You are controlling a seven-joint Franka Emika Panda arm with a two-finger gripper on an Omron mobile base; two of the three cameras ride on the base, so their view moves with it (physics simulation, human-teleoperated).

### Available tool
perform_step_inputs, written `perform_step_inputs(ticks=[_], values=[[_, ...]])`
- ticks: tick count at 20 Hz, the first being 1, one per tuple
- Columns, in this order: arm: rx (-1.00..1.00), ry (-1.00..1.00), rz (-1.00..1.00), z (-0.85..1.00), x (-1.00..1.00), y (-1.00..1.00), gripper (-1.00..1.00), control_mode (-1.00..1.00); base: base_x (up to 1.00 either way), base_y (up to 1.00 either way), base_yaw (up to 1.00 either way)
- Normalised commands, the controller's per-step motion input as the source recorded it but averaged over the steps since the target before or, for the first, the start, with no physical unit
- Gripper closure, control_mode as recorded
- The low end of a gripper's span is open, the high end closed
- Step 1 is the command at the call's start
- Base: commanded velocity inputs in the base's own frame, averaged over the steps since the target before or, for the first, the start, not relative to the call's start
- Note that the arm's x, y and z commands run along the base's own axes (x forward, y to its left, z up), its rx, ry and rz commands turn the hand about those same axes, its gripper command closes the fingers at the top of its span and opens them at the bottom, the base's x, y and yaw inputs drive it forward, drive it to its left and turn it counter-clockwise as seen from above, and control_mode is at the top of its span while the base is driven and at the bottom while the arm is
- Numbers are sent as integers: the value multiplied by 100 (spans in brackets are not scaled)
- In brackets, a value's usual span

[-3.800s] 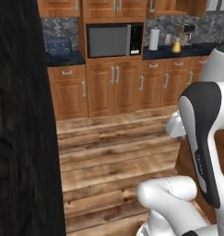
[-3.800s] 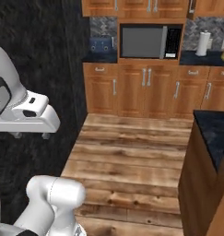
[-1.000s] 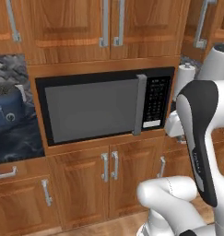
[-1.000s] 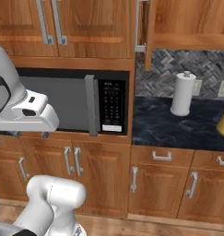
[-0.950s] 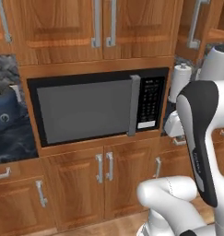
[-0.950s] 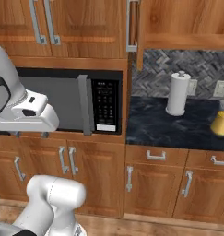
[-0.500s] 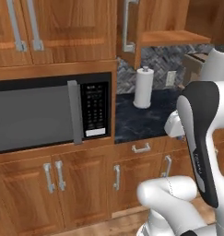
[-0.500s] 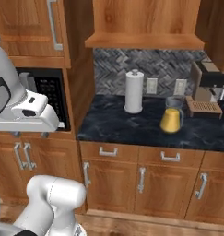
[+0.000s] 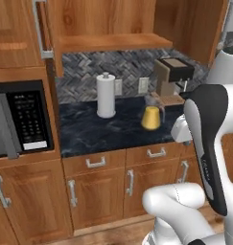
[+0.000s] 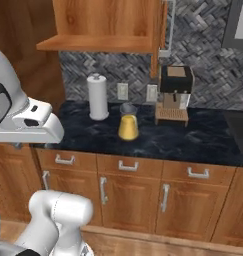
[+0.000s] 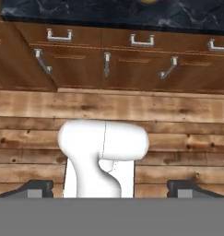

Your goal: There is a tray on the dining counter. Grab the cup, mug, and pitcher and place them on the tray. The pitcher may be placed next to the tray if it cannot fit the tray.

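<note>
Both base views look forward from behind the arm, left and right, sharing the black bench (image 9: 108, 131) with the pitcher (image 9: 151, 116) and paper-towel roll (image 9: 106, 95). The hand view faces down at the floor (image 11: 178, 120) and cabinet fronts (image 11: 132, 64).

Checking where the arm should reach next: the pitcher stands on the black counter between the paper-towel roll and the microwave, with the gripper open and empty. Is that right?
Not quite. The pitcher stands on the black counter between the paper-towel roll and the coffee machine, not the microwave; the right base view shows it. The gripper is open and empty.
</note>
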Motion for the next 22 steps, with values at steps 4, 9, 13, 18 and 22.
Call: perform_step_inputs(ticks=[4,9,13,18,22], values=[[0,0,0,0,0,0,-100,100,47,-98,8],[0,0,0,0,0,0,-100,100,75,-54,5],[0,0,0,0,0,0,-100,100,40,-3,0],[0,0,0,0,0,0,-100,100,0,10,0],[0,0,0,0,0,0,-100,100,-28,60,0]])
